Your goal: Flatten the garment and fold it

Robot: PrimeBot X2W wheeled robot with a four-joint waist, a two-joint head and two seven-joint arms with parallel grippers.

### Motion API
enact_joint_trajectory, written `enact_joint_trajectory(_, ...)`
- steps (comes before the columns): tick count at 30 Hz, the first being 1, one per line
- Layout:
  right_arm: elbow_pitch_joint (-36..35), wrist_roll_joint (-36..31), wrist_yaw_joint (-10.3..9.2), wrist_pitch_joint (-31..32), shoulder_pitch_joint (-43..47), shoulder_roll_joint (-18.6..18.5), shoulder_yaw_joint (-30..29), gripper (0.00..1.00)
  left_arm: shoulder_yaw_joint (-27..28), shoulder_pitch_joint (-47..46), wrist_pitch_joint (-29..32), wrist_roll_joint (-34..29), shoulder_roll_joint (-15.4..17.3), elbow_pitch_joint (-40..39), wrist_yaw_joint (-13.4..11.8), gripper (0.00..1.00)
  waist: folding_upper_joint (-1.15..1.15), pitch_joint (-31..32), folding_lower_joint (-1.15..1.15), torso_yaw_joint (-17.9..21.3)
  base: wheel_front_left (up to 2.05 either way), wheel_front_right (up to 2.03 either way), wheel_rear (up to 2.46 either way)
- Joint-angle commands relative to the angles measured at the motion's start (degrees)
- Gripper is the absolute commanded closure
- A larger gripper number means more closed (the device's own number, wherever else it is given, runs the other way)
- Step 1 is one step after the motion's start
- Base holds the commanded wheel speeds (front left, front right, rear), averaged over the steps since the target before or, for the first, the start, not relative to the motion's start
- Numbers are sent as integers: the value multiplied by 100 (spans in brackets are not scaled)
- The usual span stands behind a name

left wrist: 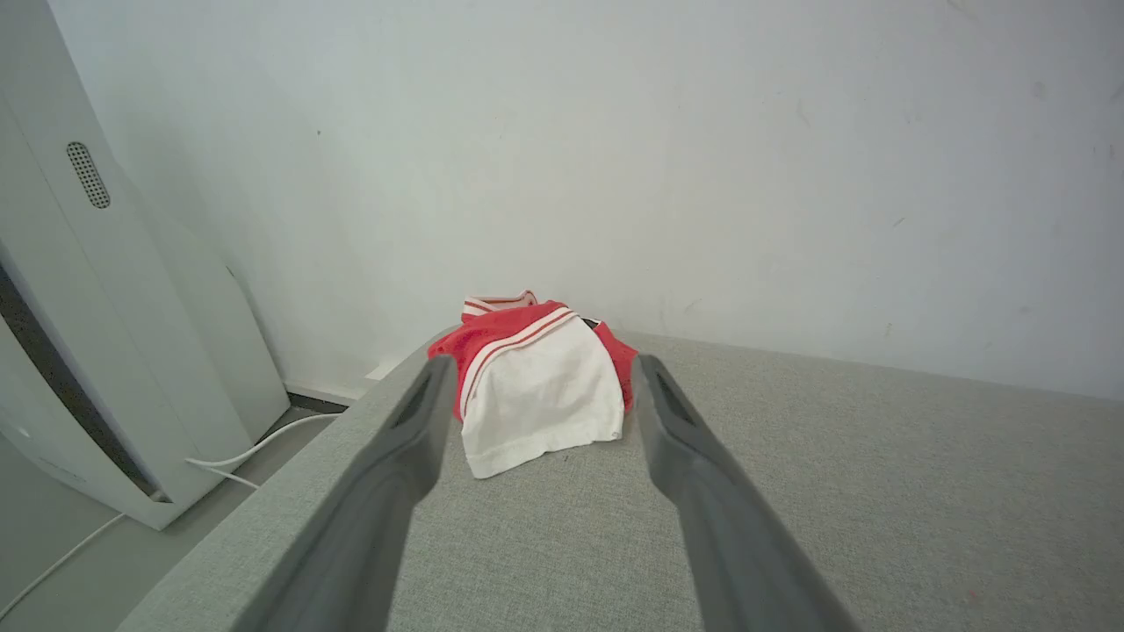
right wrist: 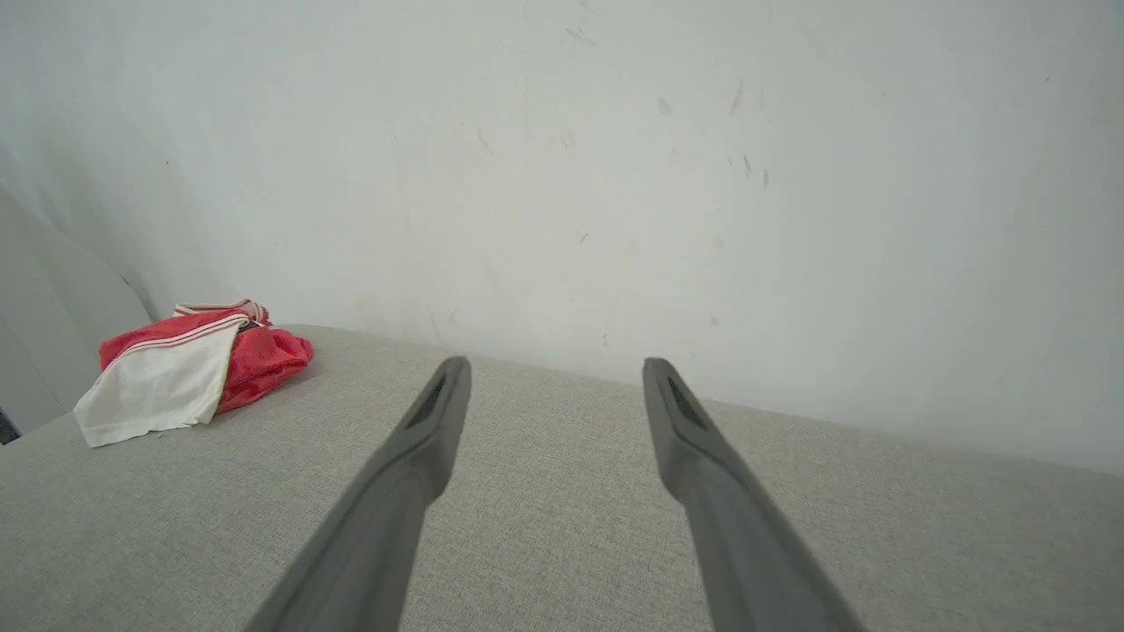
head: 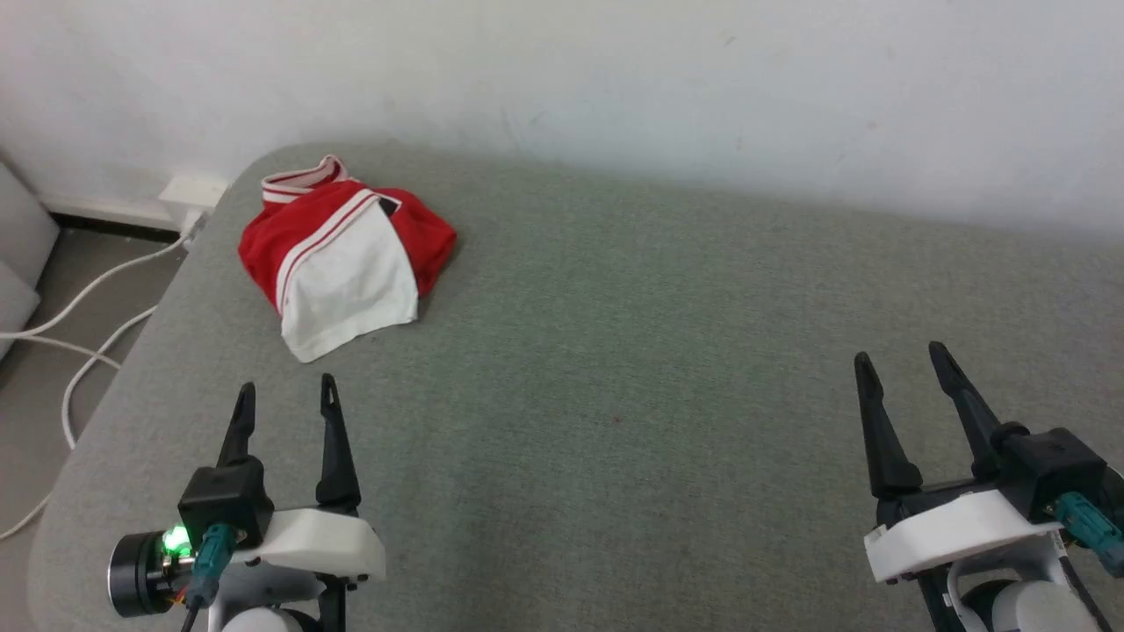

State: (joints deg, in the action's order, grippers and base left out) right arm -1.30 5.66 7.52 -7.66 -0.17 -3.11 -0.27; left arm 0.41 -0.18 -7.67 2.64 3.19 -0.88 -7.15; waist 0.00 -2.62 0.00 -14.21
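**Grippers.** Nearest the camera, the left gripper and the right gripper, each fitted with two long dark fingers, are held well above the grey-green fabric-covered surface. Both pairs of jaws are spread wide, and nothing is held in either.

**Workpiece.** Farther on, near the far left corner of the surface, the red jersey-style garment is found in a crumpled heap. A white sleeve is draped over its top, and red-and-white striped trim is shown at its back edge. The garment is lined up ahead of the left gripper and lies well apart from the right gripper. The number of layers bunched underneath cannot be determined, since the folds are hidden by the heap itself.

**Surroundings.** Beyond the garment, a plain white wall is located. White cables are laid on the floor beside the corner.

**Hazards.** Flattening is judged not yet begun.
- If several layers are pinched together, the heap is likely to be dragged rather than opened.
- If the cloth is pulled leftward, it may be drawn over the rounded edge toward the cables.
- If the approach is made too low, the fingertips may be snagged in the upholstery.
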Motion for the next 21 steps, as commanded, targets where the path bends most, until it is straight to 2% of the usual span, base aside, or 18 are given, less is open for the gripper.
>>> enact_joint_trajectory(1,-15,59,-2,-46,19,12,-15,0,22,-33,-43,40,-17,-12,-37,0,0,-21,0,-121,0,0,0)
enact_joint_trajectory(16,-2,187,-2,-225,42,15,8,0,136,-26,-223,89,-20,37,-135,0,0,-58,0,-681,0,0,0)
enact_joint_trajectory(21,-7,205,-2,-285,19,16,18,0,215,-159,-283,128,-19,73,-37,0,0,-105,0,-763,0,0,0)
